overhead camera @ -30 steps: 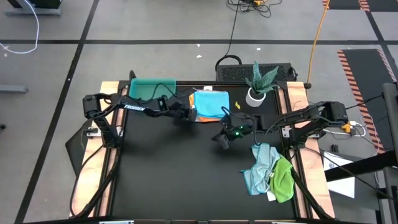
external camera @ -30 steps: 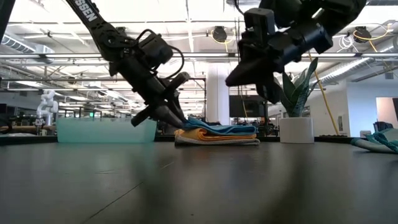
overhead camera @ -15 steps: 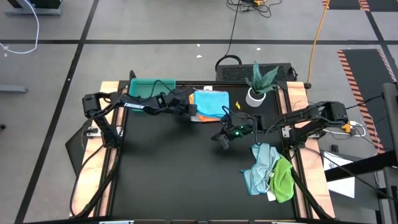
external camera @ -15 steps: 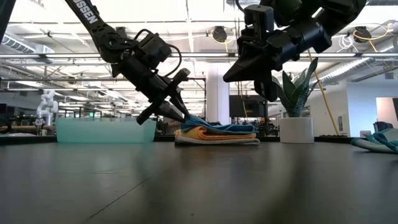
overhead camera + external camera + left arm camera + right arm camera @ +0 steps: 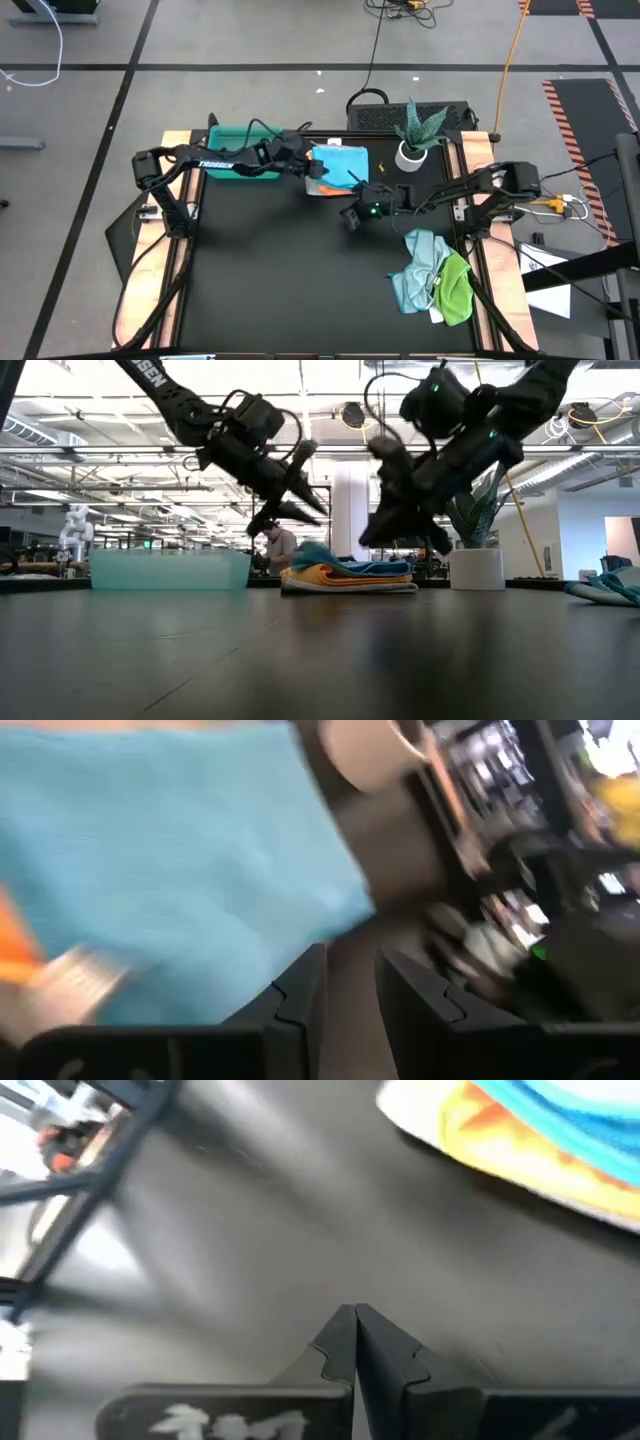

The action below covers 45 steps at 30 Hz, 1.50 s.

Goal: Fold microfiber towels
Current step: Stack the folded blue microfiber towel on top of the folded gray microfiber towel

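**Left tool lifted off the folded stack**

I am looking over a dark table [image 5: 280,280] sitting on a grey floor, with an open hall showing behind it. The near half of the table is lying bare, giving me free room. The left tool [image 5: 318,510] is hanging just above the stack of folded towels [image 5: 350,575], its fingers slightly parted and holding nothing. The right tool [image 5: 355,1320], clenched and empty, is hovering just beside the stack. Behind the left tool a teal tray [image 5: 240,145] is standing; a potted plant [image 5: 415,135] is crowding the far edge. Loose pale blue and green towels [image 5: 435,275] are lying well apart from the right tool.
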Available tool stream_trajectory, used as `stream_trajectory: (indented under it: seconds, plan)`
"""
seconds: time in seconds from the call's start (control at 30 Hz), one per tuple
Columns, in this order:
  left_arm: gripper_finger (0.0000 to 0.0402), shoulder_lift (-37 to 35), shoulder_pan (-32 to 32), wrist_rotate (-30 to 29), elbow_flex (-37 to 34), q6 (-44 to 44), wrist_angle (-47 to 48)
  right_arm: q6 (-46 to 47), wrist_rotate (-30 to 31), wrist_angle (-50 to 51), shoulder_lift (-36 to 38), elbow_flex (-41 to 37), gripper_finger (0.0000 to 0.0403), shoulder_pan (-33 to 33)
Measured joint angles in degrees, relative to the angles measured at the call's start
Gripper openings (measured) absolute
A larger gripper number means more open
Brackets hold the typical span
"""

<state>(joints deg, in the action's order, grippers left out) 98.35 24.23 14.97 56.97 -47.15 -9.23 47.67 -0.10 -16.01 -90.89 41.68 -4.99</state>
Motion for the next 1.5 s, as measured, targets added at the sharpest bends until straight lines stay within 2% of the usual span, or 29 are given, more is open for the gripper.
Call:
stream_trajectory:
  seconds: [0.1,0.23,0.33,0.47,0.6,0.73,0.9,1.4,1.5]
  plan:
    - [0.009,-0.1,-0.9,6.6,2.6,2.3,3.4,-0.1,-0.1,-0.1,-2.9,2.2,0.0,-0.4]
    - [0.009,-3.6,-3.4,7.0,5.3,6.0,8.6,-1.5,-0.1,-0.2,-7.5,7.7,0.0,-1.6]
    - [0.009,-8.5,-4.9,3.0,6.3,9.2,15.3,-3.4,-0.4,1.1,-11.4,12.1,0.0,-3.1]
    - [0.009,-17.3,-6.3,-4.4,6.3,12.5,26.5,-6.4,-1.6,9.9,-15.1,17.2,0.0,-4.9]
    - [0.009,-24.8,-7.5,-11.8,6.3,13.0,37.0,-9.4,-0.1,18.7,-15.5,20.1,0.0,-6.2]
    - [0.009,-30.0,-9.1,-16.4,6.4,12.6,43.0,-10.8,2.6,20.7,-14.7,21.6,0.0,-7.4]
    - [0.009,-31.4,-11.0,-20.1,6.3,12.6,45.6,-11.5,7.5,20.5,-13.8,22.0,0.0,-8.0]
    - [0.009,-31.3,-11.5,-21.1,6.3,14.0,46.4,-10.7,8.8,21.0,-14.0,22.0,0.0,-8.2]
    - [0.009,-31.3,-11.5,-21.1,6.3,14.3,46.7,-10.7,5.8,20.4,-14.0,22.0,0.0,-8.6]
